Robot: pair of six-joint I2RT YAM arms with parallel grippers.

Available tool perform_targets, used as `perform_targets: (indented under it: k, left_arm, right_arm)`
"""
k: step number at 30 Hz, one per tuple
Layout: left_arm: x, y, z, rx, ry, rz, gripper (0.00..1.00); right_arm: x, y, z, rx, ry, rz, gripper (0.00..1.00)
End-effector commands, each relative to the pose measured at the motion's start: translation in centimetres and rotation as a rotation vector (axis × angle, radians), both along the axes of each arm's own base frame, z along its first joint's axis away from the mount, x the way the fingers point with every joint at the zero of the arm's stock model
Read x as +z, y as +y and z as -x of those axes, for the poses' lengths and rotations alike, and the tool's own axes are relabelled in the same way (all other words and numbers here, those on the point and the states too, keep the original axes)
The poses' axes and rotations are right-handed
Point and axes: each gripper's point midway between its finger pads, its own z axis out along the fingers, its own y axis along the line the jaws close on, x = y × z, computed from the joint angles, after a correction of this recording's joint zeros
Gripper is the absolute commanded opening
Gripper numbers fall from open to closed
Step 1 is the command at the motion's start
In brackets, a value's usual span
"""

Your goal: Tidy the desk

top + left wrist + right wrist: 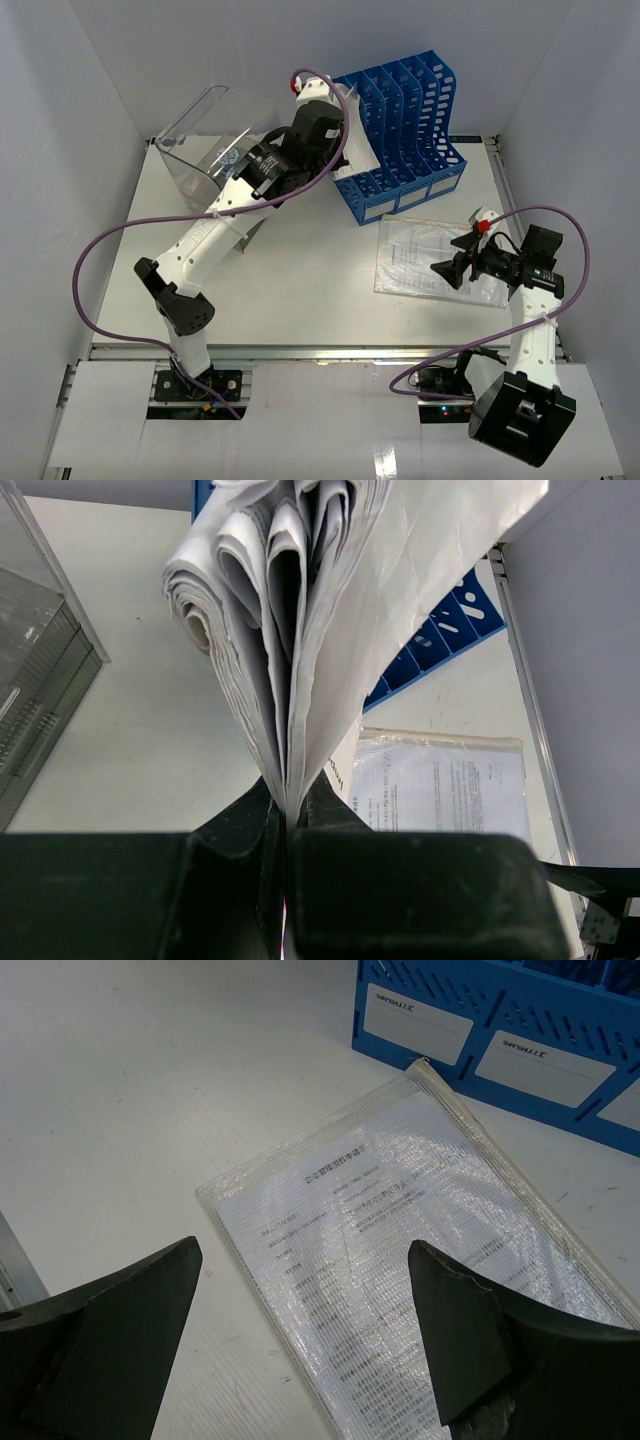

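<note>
The white desk (300,290) carries a blue slotted file rack (405,135) at the back. My left gripper (335,125) is shut on a thick stack of white papers (290,630) and holds it up beside the rack's left end; the stack fans out above the jaws. A clear zip pouch with a printed sheet (430,258) lies flat in front of the rack, also in the right wrist view (400,1250) and the left wrist view (440,785). My right gripper (447,272) is open and empty, well above the pouch.
A clear plastic drawer box (205,140) stands at the back left, close behind my left arm. The rack's labelled front (480,1030) faces the pouch. White walls enclose the desk, and a metal rail (320,352) runs along its front edge.
</note>
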Motion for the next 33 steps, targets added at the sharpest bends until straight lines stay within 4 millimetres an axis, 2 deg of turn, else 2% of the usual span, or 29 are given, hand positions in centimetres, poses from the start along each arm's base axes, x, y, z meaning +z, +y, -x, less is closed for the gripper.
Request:
perform_targets:
  k: [1,5,15,24,29,33]
  left_arm:
    - [2.5,0.0,-0.2,0.026,-0.046,0.075,0.00]
    - [0.9,-0.8,-1.1,0.040,-0.014,0.048,0.00]
    - [-0.7,-2.9,-2.5,0.018,0.001,0.045,0.00]
    - [-3.6,-6.3,-3.8,-0.036,0.046,0.081,0.00]
    - [-4.1,-6.6,-4.6,-0.032,0.025,0.046,0.00]
    - [-4.3,-6.2,-4.2,-0.070,-0.003,-0.051,0.00]
  right_arm:
    - [0.7,0.2,0.0,0.010,-0.039,-0.012,0.90]
    - [0.9,0.1,0.0,0.006,-0.045,-0.014,0.90]
    - [0.9,-0.1,0.0,0.000,-0.042,-0.024,0.90]
    - [0.8,0.0,0.0,0.000,-0.042,-0.030,0.90]
    - [0.8,0.0,0.0,-0.002,-0.042,-0.032,0.90]
    - [0.8,0.0,0.0,-0.002,-0.045,-0.034,0.90]
